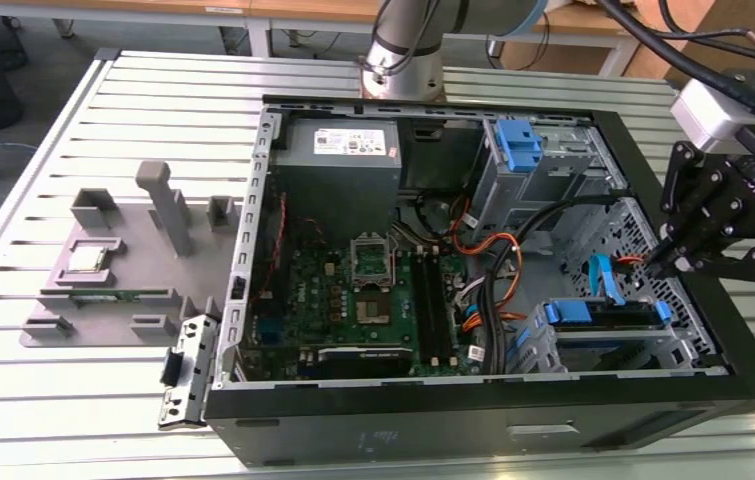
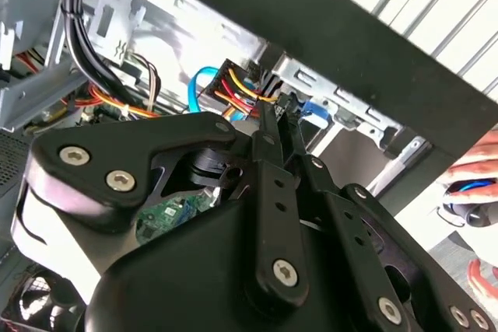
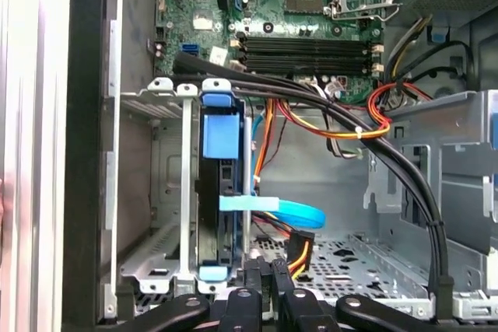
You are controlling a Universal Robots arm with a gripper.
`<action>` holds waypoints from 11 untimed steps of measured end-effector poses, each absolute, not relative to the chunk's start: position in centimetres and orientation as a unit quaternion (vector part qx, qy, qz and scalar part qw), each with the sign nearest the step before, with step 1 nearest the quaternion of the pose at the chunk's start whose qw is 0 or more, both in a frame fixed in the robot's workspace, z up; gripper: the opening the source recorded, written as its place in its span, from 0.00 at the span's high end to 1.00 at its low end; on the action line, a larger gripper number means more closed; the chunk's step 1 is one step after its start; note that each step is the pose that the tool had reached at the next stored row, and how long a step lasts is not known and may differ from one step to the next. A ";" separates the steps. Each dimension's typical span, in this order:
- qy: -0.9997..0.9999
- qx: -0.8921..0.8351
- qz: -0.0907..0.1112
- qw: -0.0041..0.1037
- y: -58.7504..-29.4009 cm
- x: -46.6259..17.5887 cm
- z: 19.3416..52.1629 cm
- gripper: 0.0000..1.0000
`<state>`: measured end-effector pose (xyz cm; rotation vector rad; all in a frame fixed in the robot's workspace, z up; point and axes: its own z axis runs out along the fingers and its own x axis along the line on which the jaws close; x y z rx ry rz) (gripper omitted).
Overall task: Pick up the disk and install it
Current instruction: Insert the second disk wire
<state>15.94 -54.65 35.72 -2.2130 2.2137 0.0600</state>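
The open black desktop computer case (image 1: 484, 420) lies on its side on a slatted metal table (image 1: 30, 420). The black robot gripper (image 1: 664, 262) hangs just inside the case's wall on the exterior view's right, hemmed by that wall and by a loop of light blue flat cable (image 1: 601, 280). Its fingers (image 2: 272, 141) are pressed narrowly together, most likely gripping something thin, tips near a black connector with red and yellow wires (image 3: 299, 250). The disk, a silver-grey drive in a bright blue plastic carrier (image 3: 218, 192), sits edge-up in a silver metal drive cage (image 3: 152, 192) in the case's near corner, just beside the gripper. Little free room remains around it.
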 end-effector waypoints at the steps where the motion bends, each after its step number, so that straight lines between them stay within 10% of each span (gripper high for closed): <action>1: 0.707 -0.707 0.019 0.005 -54.7 15.8 35.7 0.82; 11: 0.707 -0.707 0.019 0.005 -55.1 14.9 35.6 0.82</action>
